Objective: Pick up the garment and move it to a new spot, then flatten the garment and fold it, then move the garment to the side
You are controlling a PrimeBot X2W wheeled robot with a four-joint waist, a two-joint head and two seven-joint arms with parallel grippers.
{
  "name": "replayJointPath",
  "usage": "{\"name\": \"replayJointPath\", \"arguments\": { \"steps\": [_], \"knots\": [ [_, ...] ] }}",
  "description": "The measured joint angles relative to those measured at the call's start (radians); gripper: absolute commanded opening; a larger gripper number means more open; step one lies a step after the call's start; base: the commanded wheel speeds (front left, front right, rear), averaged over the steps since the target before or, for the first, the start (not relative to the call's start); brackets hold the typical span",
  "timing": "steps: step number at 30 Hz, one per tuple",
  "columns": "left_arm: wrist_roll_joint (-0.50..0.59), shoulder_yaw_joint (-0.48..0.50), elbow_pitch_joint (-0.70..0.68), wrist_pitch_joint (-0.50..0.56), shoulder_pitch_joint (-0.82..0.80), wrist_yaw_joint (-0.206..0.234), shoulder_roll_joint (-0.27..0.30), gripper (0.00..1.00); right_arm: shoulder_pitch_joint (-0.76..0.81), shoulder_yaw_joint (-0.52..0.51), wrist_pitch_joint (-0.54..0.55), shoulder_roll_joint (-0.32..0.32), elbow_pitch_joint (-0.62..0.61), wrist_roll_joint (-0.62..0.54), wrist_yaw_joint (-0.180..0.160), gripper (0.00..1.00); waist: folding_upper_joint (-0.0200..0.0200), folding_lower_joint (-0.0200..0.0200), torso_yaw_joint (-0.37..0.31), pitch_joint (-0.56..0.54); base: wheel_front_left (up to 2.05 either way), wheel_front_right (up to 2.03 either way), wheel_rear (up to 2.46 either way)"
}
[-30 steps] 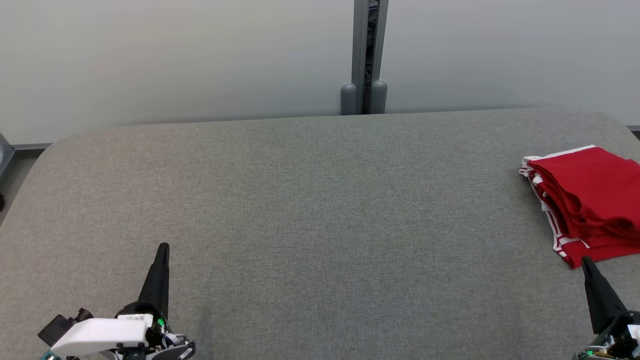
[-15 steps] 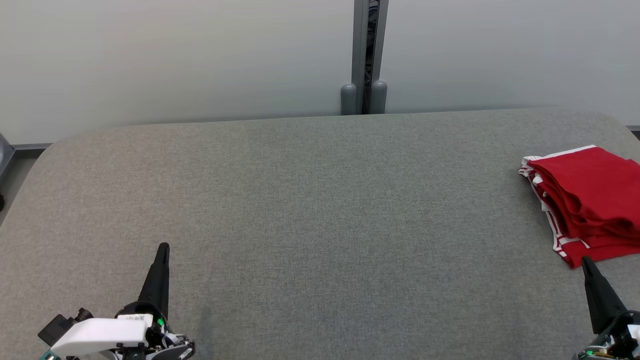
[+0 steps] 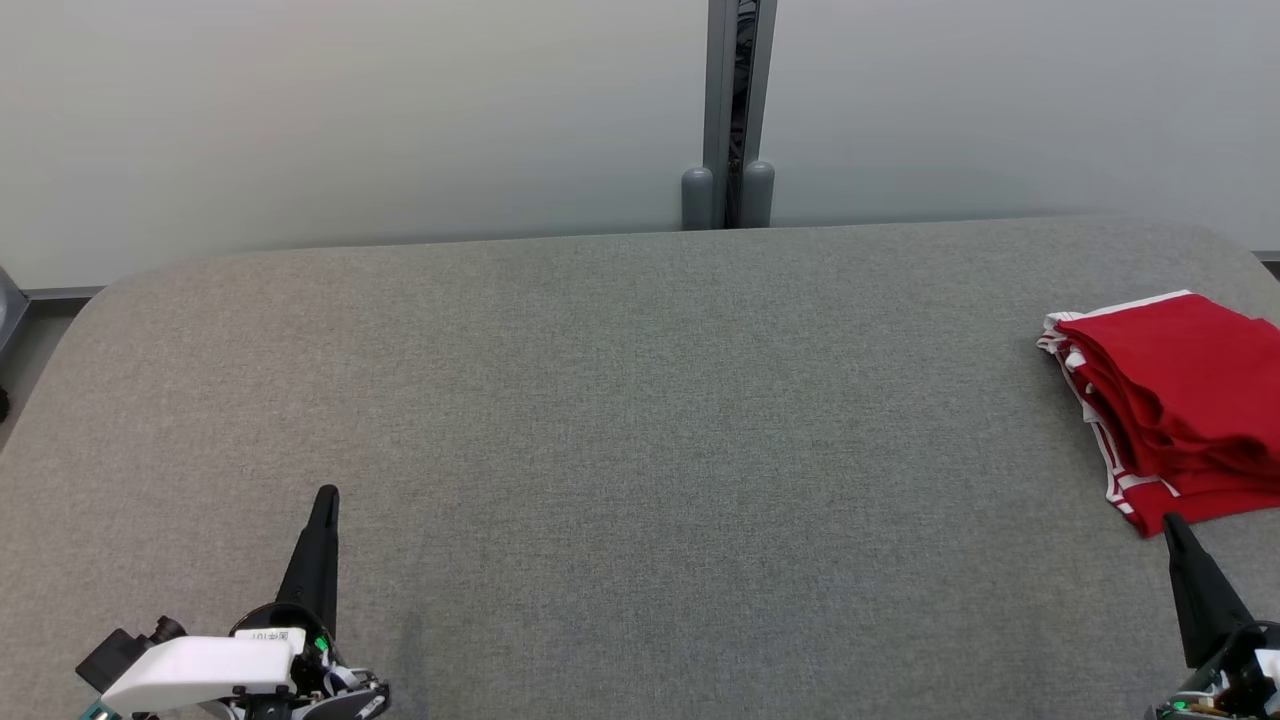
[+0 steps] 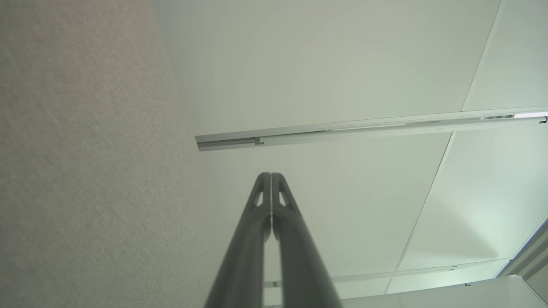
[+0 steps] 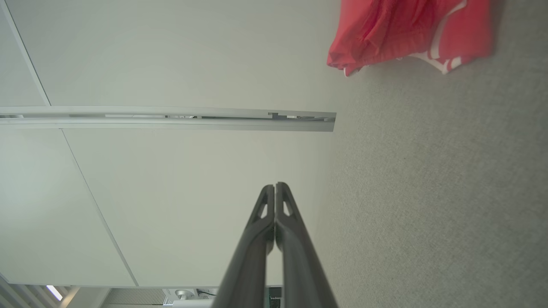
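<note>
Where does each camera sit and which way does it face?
Head view: on the head, looking down at the grey table and wall; left claw lower left, right claw lower right.
Left wrist view: on that wrist, along its shut claw toward the wall; table at left.
Right wrist view: on that wrist, along its shut claw toward the wall; table right, red folded garment top right.
Shared: head and right wrist views both show the garment.

I can't read anything from here. The one marking I spot is a small white sticker (image 3: 268, 636) on the black base of the left gripper (image 3: 326, 495). Its dark characters are too small to make out.
</note>
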Motion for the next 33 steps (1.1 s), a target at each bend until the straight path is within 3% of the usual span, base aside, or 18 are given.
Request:
{"name": "replayJointPath", "arguments": {
  "steps": [33],
  "knots": [
    [0.003,0.004,0.000,0.002,0.000,0.000,-0.003,0.00,0.000,0.000,0.000,-0.001,0.000,0.000,0.000,0.00,0.0000,0.0000,0.000,0.000,0.00,0.00,0.00]
  ]
}}
